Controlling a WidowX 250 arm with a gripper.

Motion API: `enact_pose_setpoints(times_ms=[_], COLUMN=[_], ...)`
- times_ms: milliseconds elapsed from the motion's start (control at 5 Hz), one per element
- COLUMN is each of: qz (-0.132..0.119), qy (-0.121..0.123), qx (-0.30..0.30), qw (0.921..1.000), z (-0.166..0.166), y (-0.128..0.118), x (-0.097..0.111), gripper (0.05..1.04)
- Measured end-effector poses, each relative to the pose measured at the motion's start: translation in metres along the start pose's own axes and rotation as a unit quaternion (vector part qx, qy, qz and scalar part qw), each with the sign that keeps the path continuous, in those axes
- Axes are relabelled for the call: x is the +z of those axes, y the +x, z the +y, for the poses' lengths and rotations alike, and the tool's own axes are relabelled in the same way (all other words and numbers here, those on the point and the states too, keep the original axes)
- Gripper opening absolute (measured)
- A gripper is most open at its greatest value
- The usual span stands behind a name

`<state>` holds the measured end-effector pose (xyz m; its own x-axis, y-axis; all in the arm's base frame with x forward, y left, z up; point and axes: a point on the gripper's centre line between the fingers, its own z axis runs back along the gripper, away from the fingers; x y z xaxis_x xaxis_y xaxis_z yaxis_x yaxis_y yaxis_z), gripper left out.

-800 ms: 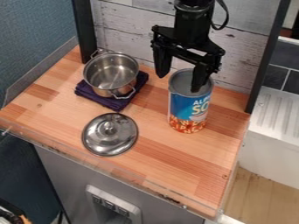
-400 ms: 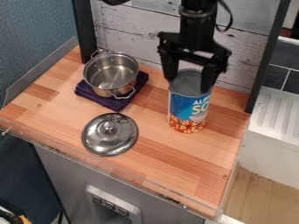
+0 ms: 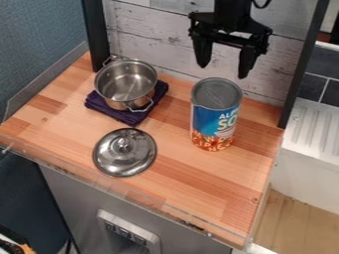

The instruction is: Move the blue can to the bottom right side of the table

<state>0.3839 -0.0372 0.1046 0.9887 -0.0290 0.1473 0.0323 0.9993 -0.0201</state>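
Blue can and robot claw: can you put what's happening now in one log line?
blue can: upright on table, not at bottom right | claw: open, off can | pot: on purple cloth | lid: on table

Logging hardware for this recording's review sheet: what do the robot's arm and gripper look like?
The arm is black, with a black cable looping out beside it near the top edge. The gripper is black too: a wide, angular crosspiece carrying two chunky fingers that narrow toward their tips. I can make out no markings on either.
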Motion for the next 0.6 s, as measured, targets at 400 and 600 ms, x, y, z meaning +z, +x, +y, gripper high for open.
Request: enact_pose_setpoints(times_ms=[400,600], qz=[0.013,0.018], qy=[0.012,0.013], qx=[0.002,0.002], qw=[0.9998,0.9998], z=[0.004,0.003], y=[0.013,0.014], x=[-0.030,-0.041], gripper=[0.999,0.999])
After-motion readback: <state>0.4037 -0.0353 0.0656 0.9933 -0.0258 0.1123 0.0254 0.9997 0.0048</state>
